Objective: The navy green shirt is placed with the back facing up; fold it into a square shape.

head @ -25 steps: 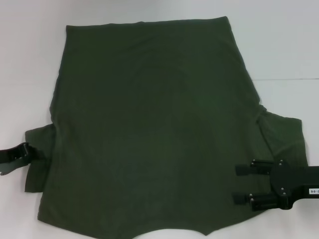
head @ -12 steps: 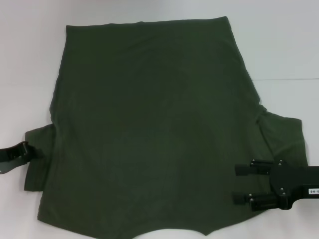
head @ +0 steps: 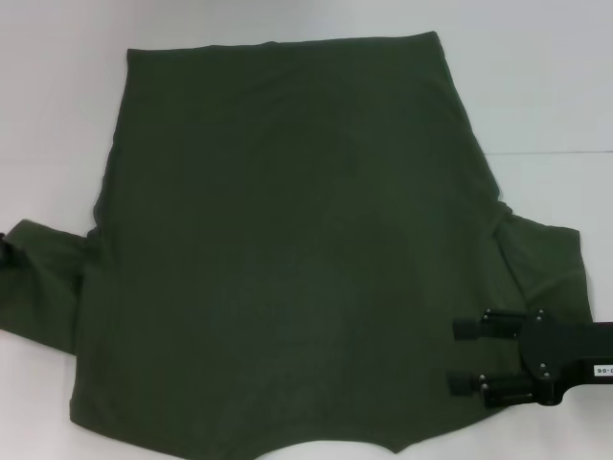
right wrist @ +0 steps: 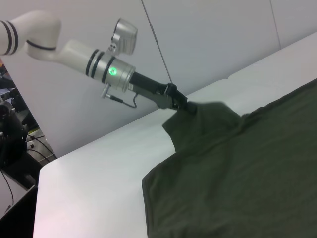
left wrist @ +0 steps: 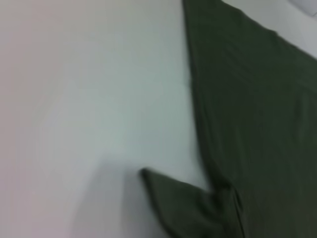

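- The left gripper (right wrist: 185, 105) is seen in the right wrist view clamped on the tip of the left sleeve (head: 38, 278), which is raised off the table (head: 536, 77) and drawn out away from the body of the garment.
- In the head view only a dark trace of that gripper is visible at the left edge, at the sleeve's end.
- The right gripper (head: 466, 356) is held over the right side of the navy green shirt (head: 287, 240), just beside the right sleeve (head: 546, 264); its two fingers (head: 469, 328) are spread apart, with nothing between them.
- The shirt is spread flat across the white table, plain side up, with the curved neck edge nearest the robot.
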Tool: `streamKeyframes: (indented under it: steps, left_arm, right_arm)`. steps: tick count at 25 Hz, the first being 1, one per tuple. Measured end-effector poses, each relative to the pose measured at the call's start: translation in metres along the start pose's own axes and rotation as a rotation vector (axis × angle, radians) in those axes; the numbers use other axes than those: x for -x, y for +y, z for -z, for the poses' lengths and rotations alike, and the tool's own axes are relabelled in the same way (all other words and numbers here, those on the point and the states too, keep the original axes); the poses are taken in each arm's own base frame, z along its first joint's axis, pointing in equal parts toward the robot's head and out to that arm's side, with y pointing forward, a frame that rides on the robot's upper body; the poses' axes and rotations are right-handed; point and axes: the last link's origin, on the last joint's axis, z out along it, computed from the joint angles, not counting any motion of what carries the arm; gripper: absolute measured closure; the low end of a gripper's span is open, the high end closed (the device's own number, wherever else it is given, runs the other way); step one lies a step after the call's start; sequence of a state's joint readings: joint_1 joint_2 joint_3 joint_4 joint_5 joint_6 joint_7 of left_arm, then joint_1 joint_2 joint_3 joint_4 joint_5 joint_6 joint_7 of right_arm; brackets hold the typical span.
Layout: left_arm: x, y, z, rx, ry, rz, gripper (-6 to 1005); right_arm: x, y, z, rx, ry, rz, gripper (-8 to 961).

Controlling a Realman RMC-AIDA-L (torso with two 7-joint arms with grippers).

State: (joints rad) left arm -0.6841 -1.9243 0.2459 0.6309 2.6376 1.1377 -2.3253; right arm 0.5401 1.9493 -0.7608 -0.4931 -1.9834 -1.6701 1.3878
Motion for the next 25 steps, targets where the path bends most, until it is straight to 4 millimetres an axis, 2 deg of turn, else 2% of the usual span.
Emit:
streamKeyframes:
  steps: [4, 8, 17, 21, 25]
  left_arm:
    - [-0.018, 0.0, 0.009, -0.041, -0.009, -0.065, 994]
    - [-0.035, 0.008, 0.014, -0.063, -0.036, -0.142, 994]
    - [-0.067, 0.052, 0.011, -0.108, -0.149, -0.291, 993]
    - [-0.075, 0.074, 0.011, -0.088, -0.197, -0.278, 993]
    - [-0.074, 0.097, 0.005, -0.061, -0.252, -0.236, 993]
  right_arm:
    - [-0.001, 0.0, 0.0, -0.001, 0.0, -0.005, 38]
    - [-0.001, 0.0, 0.0, -0.002, 0.0, -0.011, 39]
    - [-0.002, 0.001, -0.001, 0.001, 0.002, -0.016, 39]
    - [-0.003, 0.001, -0.002, 0.002, 0.003, -0.017, 38]
    - [-0.004, 0.002, -0.001, 0.001, 0.003, -0.018, 38]
